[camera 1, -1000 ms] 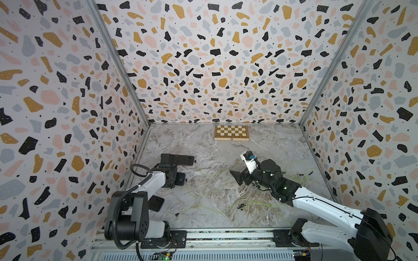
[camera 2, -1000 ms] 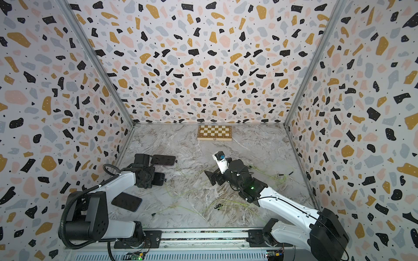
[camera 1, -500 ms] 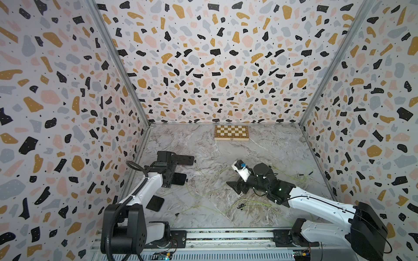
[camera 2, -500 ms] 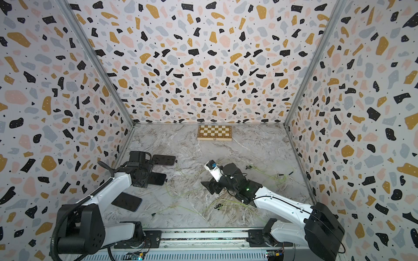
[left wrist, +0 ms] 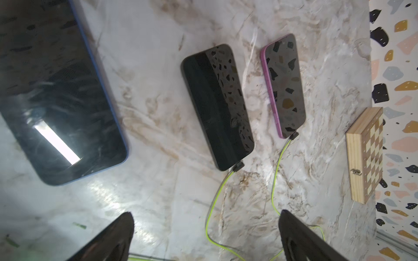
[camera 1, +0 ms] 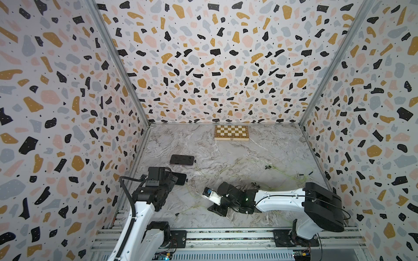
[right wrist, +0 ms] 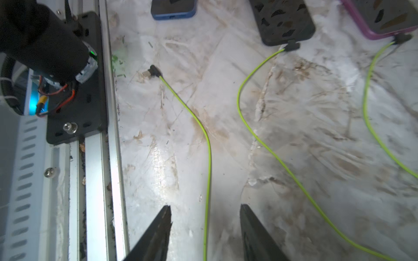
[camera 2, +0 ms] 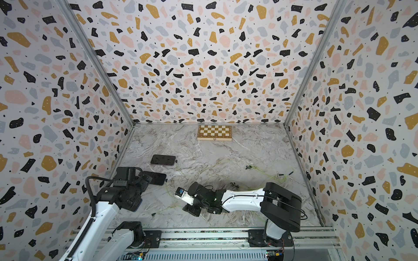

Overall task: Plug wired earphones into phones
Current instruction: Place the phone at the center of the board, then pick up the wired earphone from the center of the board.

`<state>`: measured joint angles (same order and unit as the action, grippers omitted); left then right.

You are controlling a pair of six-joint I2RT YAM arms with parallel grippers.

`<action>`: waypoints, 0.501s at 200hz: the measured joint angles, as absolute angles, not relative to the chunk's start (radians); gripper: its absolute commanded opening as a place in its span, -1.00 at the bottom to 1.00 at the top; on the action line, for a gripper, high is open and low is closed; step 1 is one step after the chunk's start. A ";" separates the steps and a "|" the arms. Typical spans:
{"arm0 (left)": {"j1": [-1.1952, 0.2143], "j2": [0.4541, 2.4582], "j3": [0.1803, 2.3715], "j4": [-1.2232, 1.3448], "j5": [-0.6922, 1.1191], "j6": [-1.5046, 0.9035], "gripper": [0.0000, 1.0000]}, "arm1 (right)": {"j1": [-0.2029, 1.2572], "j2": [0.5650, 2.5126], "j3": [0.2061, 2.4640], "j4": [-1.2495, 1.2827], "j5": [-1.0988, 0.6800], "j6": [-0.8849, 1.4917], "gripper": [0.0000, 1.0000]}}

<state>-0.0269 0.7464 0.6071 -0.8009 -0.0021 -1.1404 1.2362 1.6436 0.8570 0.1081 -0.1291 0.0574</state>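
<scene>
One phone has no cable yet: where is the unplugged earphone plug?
In the right wrist view the loose plug lies on the marble table, just short of the blue-edged phone and beside the front rail.

No readable text, brand or number shows on the phones [left wrist: 217,106] or the chessboard box [left wrist: 366,156].

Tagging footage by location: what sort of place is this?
Probably a robot test booth: terrazzo-print panel walls enclose a marble-look tabletop, and a white-and-black left robot arm and right robot arm are mounted on an aluminium rail.
</scene>
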 measured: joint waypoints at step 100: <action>-0.027 0.672 0.553 -0.876 0.026 -1.160 0.93 | 1.278 1.846 0.972 0.089 -0.027 0.119 -0.51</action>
